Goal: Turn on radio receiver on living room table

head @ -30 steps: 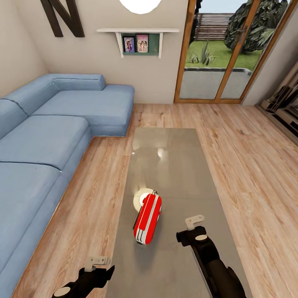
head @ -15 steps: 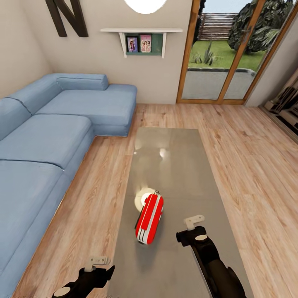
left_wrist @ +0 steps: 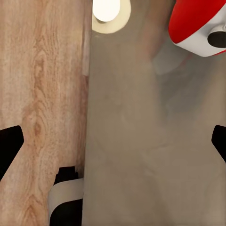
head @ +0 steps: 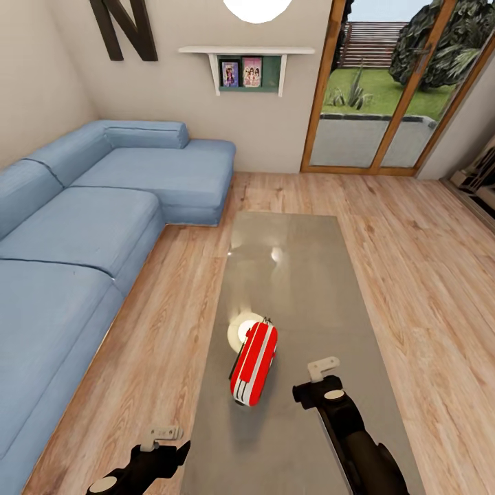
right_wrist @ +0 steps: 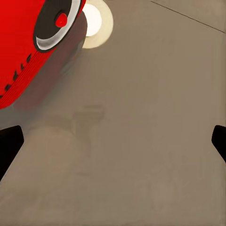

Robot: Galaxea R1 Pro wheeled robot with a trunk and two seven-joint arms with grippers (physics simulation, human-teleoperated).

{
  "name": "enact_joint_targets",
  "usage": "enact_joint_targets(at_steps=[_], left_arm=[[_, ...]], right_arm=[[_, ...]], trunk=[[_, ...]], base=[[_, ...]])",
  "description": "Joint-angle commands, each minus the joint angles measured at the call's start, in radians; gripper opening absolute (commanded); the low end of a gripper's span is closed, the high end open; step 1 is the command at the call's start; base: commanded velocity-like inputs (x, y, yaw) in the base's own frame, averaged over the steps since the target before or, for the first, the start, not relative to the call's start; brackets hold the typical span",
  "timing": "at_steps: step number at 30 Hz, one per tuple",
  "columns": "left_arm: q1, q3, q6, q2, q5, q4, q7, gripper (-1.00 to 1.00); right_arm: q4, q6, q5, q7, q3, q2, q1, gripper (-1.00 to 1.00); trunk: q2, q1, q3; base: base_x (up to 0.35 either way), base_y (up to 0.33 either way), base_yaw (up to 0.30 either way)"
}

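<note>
The red radio receiver [head: 254, 363] lies lengthwise on the grey glossy table [head: 302, 275], near its front half, with white bands along its body. My right gripper [head: 322, 368] hovers open just right of the radio, a short gap apart. In the right wrist view the radio [right_wrist: 28, 47] shows a round dark dial with a red centre, and that gripper [right_wrist: 113, 146] holds nothing. My left gripper [head: 163, 434] is open at the table's front left corner. In the left wrist view the gripper [left_wrist: 113, 146] straddles the table edge [left_wrist: 87, 117], with the radio's white end [left_wrist: 200, 28] further ahead.
A blue sectional sofa [head: 82, 227] runs along the left of the table, with a strip of wood floor [head: 172, 309] between. Open wood floor [head: 426, 275] lies to the right. Glass doors [head: 385, 89], a wall shelf [head: 247, 62] and a dark letter N [head: 127, 27] stand beyond.
The whole head view has shifted, so the room and radio appear slightly further right; that is the camera moving. Both arms hold the same pose and the radio has not moved on the table.
</note>
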Motion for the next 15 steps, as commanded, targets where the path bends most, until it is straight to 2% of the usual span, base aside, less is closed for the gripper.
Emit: enact_joint_targets(at_steps=[1,10,15], left_arm=[[0.000,0.000,0.000,0.000,0.000,0.000,0.000,1.00],[0.000,0.000,0.000,0.000,0.000,0.001,0.000,1.00],[0.000,0.000,0.000,0.000,0.000,0.001,0.000,1.00]], right_arm=[[0.000,0.000,0.000,0.000,0.000,0.000,0.000,1.00],[0.000,0.000,0.000,0.000,0.001,0.000,0.000,1.00],[0.000,0.000,0.000,0.000,0.000,0.000,0.001,1.00]], trunk=[[0.000,0.000,0.000],[0.000,0.000,0.000],[0.000,0.000,0.000]], base=[[0.000,0.000,0.000],[0.000,0.000,0.001],[0.000,0.000,0.200]])
